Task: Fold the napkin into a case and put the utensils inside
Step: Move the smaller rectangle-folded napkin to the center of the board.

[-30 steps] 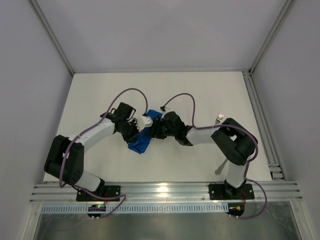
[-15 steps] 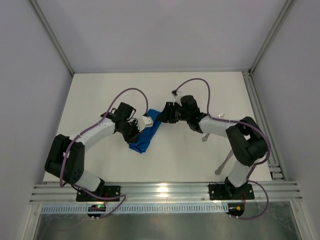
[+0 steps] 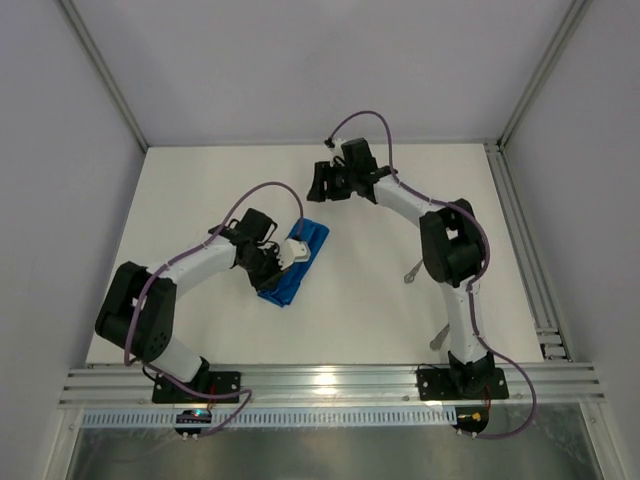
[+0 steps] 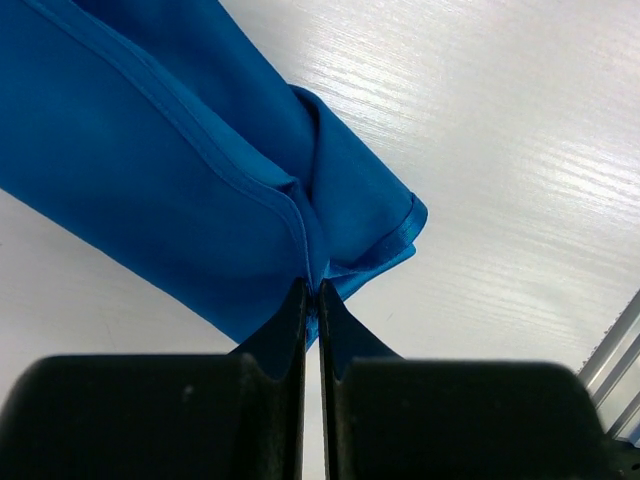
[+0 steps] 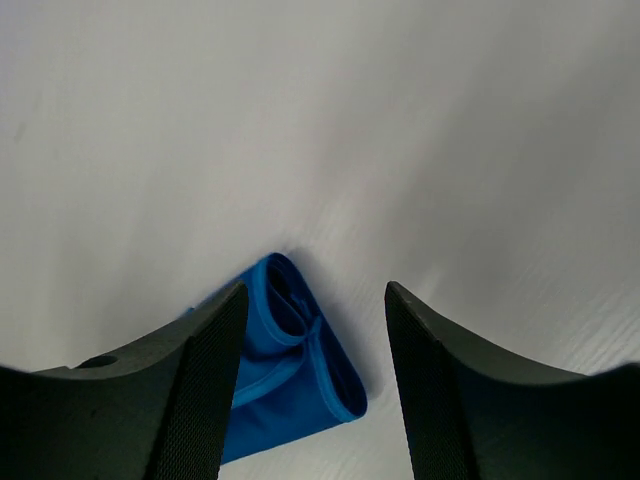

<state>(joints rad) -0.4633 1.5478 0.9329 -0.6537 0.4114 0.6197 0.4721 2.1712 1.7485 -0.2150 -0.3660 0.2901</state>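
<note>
top view, left pincer [image 3: 291, 249]: clenched on the folded napkin [image 3: 285, 285], over the strip's near half.
top view, napkin: a narrow blue strip on the white table [image 3: 200, 190], running past the left pincer on both sides.
top view, right pincer [image 3: 322, 183]: released and holding nothing; the napkin lies well apart from it, on its near side.
top view, utensils: a silver utensil [image 3: 411, 273] and a second utensil [image 3: 438, 337] lie far from both pincers, beside the right arm; too small to tell which is the fork.
left wrist view, left pincer [image 4: 312, 287]: fingers pressed together, with the hem of the napkin [image 4: 170, 170] pinched at their tips.
left wrist view, napkin: layered folds spread ahead of the pincer over the table [image 4: 500, 150].
right wrist view, right pincer [image 5: 314, 292]: fingers wide apart, nothing between them.
right wrist view, napkin [image 5: 290, 375]: one folded end shows in the gap between the fingers, down on the table [image 5: 450, 130], untouched.
</note>
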